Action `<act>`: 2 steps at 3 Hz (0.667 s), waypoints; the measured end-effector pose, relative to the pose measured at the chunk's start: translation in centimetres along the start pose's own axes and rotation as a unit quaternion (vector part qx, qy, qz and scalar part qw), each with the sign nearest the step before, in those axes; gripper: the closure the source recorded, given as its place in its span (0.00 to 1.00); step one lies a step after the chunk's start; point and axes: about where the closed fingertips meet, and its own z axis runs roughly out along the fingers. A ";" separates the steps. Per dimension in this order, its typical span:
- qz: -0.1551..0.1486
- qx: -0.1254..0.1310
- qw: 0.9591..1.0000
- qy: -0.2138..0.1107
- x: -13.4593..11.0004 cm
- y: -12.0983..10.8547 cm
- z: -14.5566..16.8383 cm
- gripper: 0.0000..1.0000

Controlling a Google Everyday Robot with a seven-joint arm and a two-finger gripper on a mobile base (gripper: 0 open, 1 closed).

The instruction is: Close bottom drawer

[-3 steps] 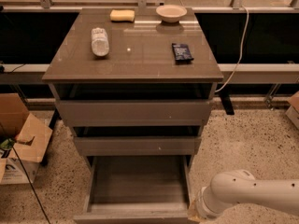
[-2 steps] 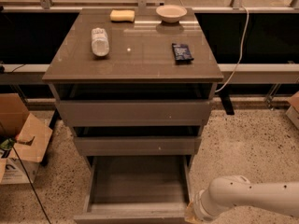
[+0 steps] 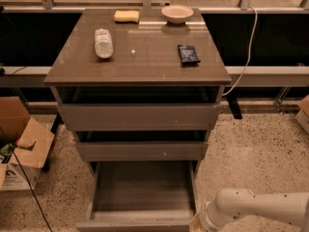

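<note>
- The bottom drawer: grey-brown front, same grey inside.
- The arm: white with small dark dots; its gripper is low beside the drawer's right front corner.
- The floor: pale with dark speckles.
- The sponge: yellow.

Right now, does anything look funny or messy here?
Yes. The bottom drawer sticks far out and looks empty, while the middle drawer and top drawer are open only a little. A plastic bottle lies on its side on the cabinet top. The gripper is low by the bottom drawer's front right corner.
</note>
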 end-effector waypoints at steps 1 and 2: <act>0.021 -0.014 1.000 -0.003 1.5 -0.9 2.7 1.00; 0.039 -0.025 0.999 -0.008 2.7 -1.5 4.6 1.00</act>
